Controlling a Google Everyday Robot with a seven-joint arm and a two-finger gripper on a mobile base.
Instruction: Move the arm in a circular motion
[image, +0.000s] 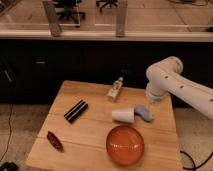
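The arm (180, 87) is large, glossy white, with small dark dots. It reaches in from the right edge, bends at a bulbous joint (164, 74) and points down over the right back part of the wooden table (90, 135). My gripper (152, 98) is at the arm's low end, just above and right of a white cup (123, 115) lying on its side and a pale blue object (144, 113). It holds nothing that I can see.
An orange bowl (125, 145) sits at the front right. A black box (76, 110) lies left of centre, a dark red packet (54, 141) at the front left, and a small bottle (115, 90) at the back. A dark counter runs behind the table.
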